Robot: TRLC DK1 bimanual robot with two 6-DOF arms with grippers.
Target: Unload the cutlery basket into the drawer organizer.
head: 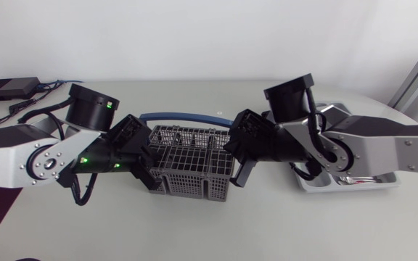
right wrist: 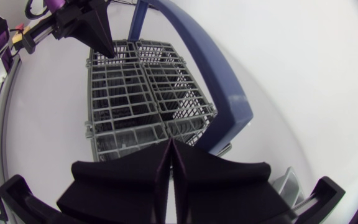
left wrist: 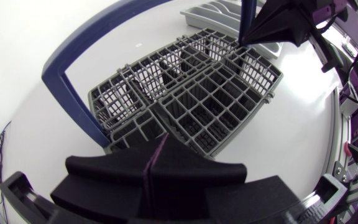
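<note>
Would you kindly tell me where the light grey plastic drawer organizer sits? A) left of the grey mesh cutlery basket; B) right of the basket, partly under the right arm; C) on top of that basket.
B: the head view shows the drawer organizer right of the cutlery basket, with the right arm over part of it.
</note>
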